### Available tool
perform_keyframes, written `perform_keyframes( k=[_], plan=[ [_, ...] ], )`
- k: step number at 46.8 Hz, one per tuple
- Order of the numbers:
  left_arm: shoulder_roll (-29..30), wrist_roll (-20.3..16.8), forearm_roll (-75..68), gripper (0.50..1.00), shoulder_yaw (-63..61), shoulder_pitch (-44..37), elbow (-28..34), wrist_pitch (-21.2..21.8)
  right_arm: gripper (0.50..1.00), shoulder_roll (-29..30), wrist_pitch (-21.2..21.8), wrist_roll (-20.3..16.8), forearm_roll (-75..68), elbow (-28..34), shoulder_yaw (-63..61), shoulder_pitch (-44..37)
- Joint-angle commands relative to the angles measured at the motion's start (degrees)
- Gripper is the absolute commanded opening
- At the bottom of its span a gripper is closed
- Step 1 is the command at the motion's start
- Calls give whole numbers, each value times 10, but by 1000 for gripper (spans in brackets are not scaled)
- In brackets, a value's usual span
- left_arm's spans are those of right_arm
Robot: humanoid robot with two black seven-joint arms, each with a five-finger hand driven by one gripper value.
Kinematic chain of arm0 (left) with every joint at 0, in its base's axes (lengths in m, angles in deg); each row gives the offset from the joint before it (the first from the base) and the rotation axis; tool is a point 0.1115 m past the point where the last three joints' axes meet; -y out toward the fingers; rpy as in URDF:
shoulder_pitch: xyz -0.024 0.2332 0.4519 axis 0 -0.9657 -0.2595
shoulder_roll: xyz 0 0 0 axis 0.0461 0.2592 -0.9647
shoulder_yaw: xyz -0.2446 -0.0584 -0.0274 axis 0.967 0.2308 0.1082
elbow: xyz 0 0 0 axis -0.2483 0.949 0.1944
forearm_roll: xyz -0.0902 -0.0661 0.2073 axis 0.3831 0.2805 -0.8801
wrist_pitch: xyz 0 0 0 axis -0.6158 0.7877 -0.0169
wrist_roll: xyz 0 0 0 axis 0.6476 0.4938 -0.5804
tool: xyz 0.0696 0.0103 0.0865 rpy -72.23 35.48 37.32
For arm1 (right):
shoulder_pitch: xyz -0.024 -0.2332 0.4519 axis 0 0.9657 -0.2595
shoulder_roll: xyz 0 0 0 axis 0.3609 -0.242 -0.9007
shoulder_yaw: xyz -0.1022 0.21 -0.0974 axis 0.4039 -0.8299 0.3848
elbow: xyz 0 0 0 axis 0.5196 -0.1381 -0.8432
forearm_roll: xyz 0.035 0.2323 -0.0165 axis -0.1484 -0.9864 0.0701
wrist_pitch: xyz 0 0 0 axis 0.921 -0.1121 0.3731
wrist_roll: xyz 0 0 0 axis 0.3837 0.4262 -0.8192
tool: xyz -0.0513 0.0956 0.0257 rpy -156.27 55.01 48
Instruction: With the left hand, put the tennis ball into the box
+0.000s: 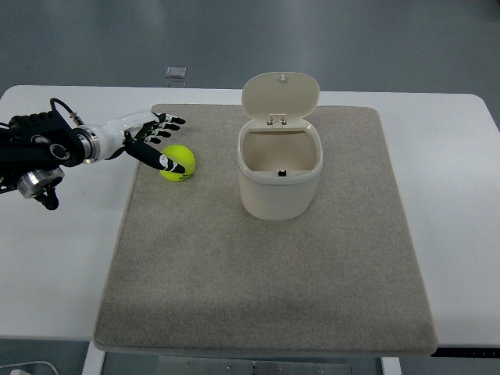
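a steep top-down view of a white counter (453,203) with a grey mat (266,266) laid across its middle. the left arm comes in from the left edge, dark and cabled at the forearm, white toward the wrist, and ends in the left robot hand (150,134), which sits over the mat's upper left corner. the fingers (168,122) are spread and relaxed, black-tipped, pointing to the right, and grip nothing. one dark finger, likely the thumb, angles down and to the right so that its tip reaches the ball (178,163); whether it actually touches the ball or only overlaps it in this view cannot be told. the ball, yellow-green, lies on the mat just below and to the right of the robot hand, close to the fingertips. the box (280,178), a cream tub with rounded corners, stands upright on the mat well to the right of the robot hand, beyond the ball. its hinged lid (280,95) is flipped up at the far side, leaving the inside open.
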Motion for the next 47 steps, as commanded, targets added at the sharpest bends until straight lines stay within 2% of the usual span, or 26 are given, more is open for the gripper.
perform_keyframes(
  k=[1,28,47],
  plan=[
    [-3,0,0,984,0,-1,1,0,938,0,0,0,0,0,0,0],
    [-9,-2,-2,981,-1,-17,16,8,940,0,0,0,0,0,0,0],
    [-33,-6,-19,979,2,-36,38,9,938,0,0,0,0,0,0,0]
  ],
)
